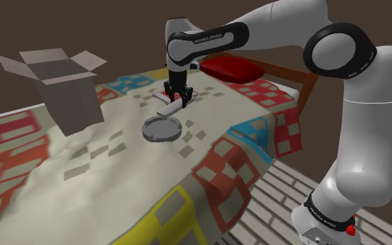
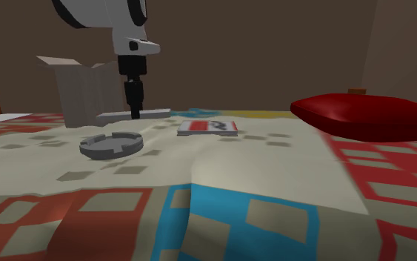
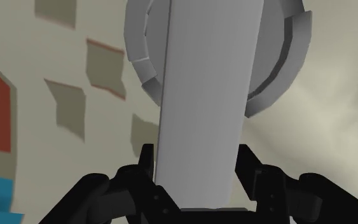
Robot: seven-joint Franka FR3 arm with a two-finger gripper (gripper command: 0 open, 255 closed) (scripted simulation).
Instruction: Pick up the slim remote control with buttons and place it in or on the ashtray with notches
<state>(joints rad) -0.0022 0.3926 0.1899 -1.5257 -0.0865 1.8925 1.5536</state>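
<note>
**A:** Fig. 1. What do we read at the gripper point(image 1: 176, 97)?

**B:** We find its two black fingers point(image 3: 147, 164) clamped on the long edges of the remote point(image 3: 209, 95), a plain pale grey slab. We can make out no buttons on the face we see. The white arm point(image 1: 257, 31) comes in to it from 2 o'clock in the shoulder view.

**A:** Where do we place the remote relative to the ashtray point(image 1: 161, 129)?

**B:** In the shoulder view we place it at 1 o'clock from the ashtray, tilted, just beside the far rim. In the wrist view the slab's far end overlaps the round grey ashtray point(image 3: 292, 63), whose notched rim shows on both sides of it. In the second exterior view the remote point(image 2: 155, 113) lies level at 1 o'clock from the ashtray point(image 2: 110, 144), and the gripper point(image 2: 135, 113) holds it near its middle. We cannot tell whether remote and ashtray touch.

**A:** What else do we label?

**B:** We label four further things:
- the patterned bedspread point(image 1: 243, 167), which carries everything;
- an open cardboard box point(image 1: 62, 83) at 10 o'clock from the ashtray;
- a red pillow point(image 1: 230, 68) at 2 o'clock from the ashtray;
- a flat red-and-white card point(image 2: 208, 127) at 3 o'clock from the ashtray in the second exterior view.
</note>
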